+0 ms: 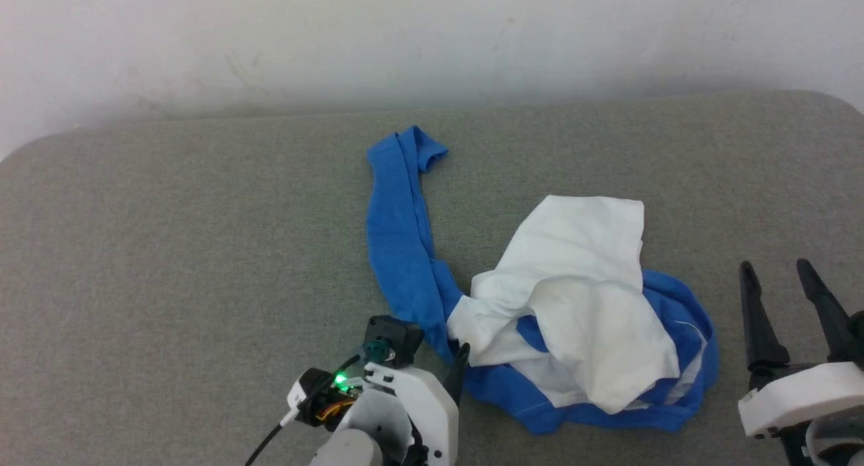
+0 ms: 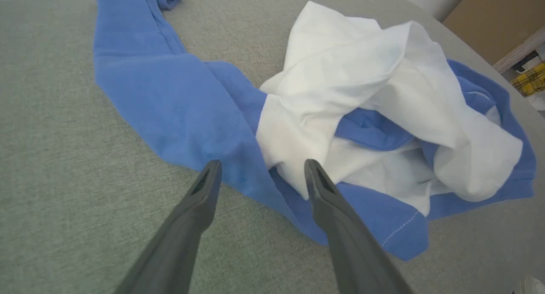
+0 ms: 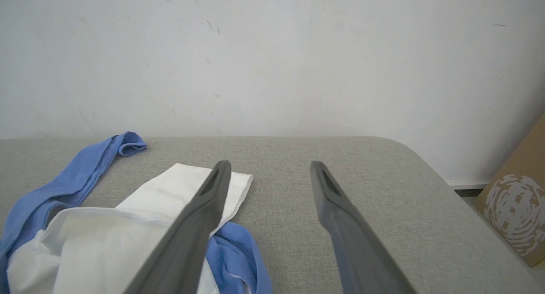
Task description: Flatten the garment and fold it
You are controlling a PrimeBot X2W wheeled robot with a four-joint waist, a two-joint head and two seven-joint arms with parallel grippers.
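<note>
**While crumpled, garment unfit for folding: handling and blind spots**

Since it lies in a heap, the garment (image 1: 580, 283) can be judged only from its outer folds. It rests on the grey cloth-covered desk (image 1: 169, 250), right of centre and toward the near edge.

Handling (judgement):
- The cloth looks like thin jersey: light, limp and not fragile. It should drape and drag rather than keep a shape.
- The woven desk top will probably hold it back a little.
- A pinch into the heap may lift several layers at once.
- The sounder holds are the finished edges. One is the stitched blue hem (image 1: 533, 412) at the near side. The other is the cuff (image 1: 425, 152) at the far end of the long blue sleeve (image 1: 398, 236), which runs away from the heap on its left.

Grippers:
- Left gripper (image 2: 262, 168): jaws spread, straddling the near edge where the blue cloth meets the white panel (image 1: 587, 250). Whether the tips touch the cloth cannot be told.
- Right gripper (image 1: 774, 267): jaws spread and empty, standing to the right of the garment and apart from it.

Hidden or unclear:
- The white panel folds over itself, so front, back and neckline cannot be told apart.
- Blue cloth under the right of the heap (image 1: 682, 317) may be the second sleeve, but it is mostly buried.
- In the head view, the left wrist housing covers one of the left jaws.
</note>
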